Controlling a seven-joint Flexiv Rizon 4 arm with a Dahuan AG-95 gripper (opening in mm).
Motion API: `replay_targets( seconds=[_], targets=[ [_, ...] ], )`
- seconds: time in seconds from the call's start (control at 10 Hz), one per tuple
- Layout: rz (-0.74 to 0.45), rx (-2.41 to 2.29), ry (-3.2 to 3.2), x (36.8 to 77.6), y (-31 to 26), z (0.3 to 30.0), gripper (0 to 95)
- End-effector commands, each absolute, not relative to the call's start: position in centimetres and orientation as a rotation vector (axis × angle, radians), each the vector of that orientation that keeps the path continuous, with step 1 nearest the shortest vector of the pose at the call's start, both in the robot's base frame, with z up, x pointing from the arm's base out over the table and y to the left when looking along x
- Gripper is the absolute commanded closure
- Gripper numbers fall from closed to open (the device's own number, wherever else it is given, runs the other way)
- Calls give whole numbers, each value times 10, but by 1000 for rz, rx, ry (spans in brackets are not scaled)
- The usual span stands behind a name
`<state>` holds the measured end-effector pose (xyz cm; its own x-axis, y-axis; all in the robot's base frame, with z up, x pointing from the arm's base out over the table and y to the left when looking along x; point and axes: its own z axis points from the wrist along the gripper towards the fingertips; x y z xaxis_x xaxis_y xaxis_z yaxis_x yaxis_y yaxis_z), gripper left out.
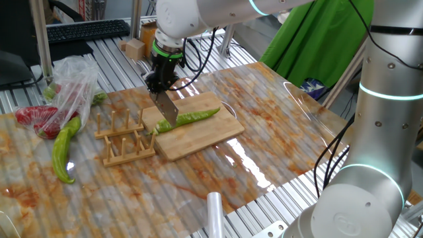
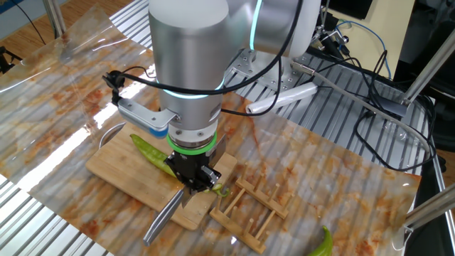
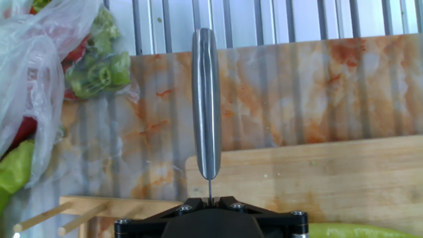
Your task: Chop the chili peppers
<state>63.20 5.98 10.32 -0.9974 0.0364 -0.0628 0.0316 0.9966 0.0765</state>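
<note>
Partly hidden, chili pepper (image 1: 192,118) lies behind knife (image 1: 166,109).

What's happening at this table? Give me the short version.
A single robot arm's gripper, pointing straight down, is shut on a knife. The blade is above a green chili pepper that lies along a wooden cutting board, near its stem end. The pepper looks whole so far. Beside the board stands a wooden rack, and further off lie a pale green pepper and a plastic bag of peppers.
</note>
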Motion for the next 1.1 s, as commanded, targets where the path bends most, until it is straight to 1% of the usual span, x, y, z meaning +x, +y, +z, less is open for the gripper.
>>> replay_targets(
  seconds=[0.1,1.1],
  targets=[
    [123,34,3072,629,57,97,950],
    [68,-30,3044,618,58,87,950]
  ],
)
